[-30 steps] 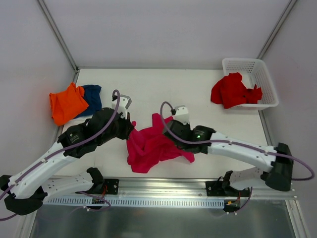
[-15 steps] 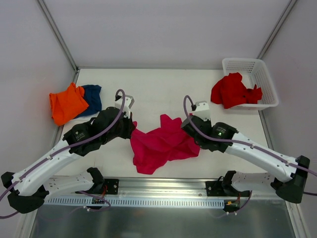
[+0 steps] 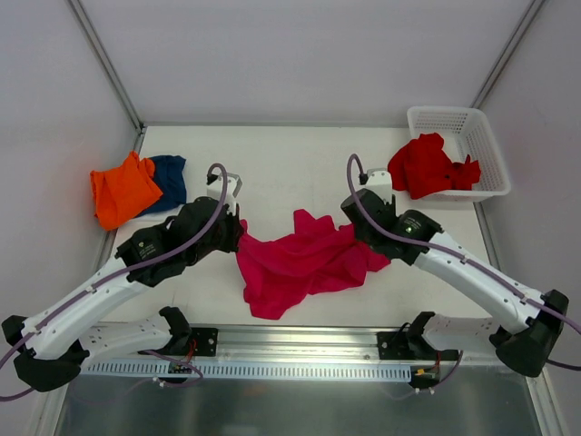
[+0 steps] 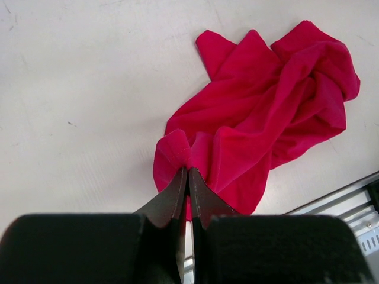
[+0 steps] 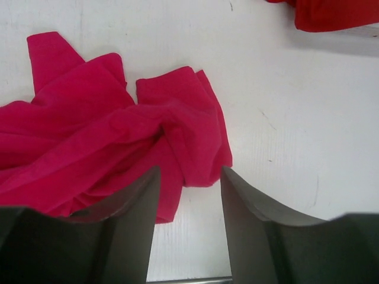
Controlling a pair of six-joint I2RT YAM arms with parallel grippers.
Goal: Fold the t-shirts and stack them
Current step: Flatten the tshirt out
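Note:
A crumpled crimson t-shirt (image 3: 304,259) lies at the table's middle front. My left gripper (image 3: 239,239) is shut on the shirt's left edge; in the left wrist view the closed gripper (image 4: 188,173) pinches a fold of the crimson t-shirt (image 4: 266,112). My right gripper (image 3: 366,241) is open well above the shirt's right edge. In the right wrist view the right gripper (image 5: 189,177) has its jaws apart and empty, with the crimson t-shirt (image 5: 100,130) to their left. An orange t-shirt (image 3: 123,189) and a blue t-shirt (image 3: 171,174) lie folded at the left.
A white basket (image 3: 486,145) stands at the back right, with a red t-shirt (image 3: 425,165) hanging out over its left side onto the table. That red t-shirt also shows at the top of the right wrist view (image 5: 331,12). A metal rail runs along the near edge.
My right gripper has moved right and back across the shirt, which has been drawn out wider to the right. The right gripper now stands open. My left gripper has hardly moved.

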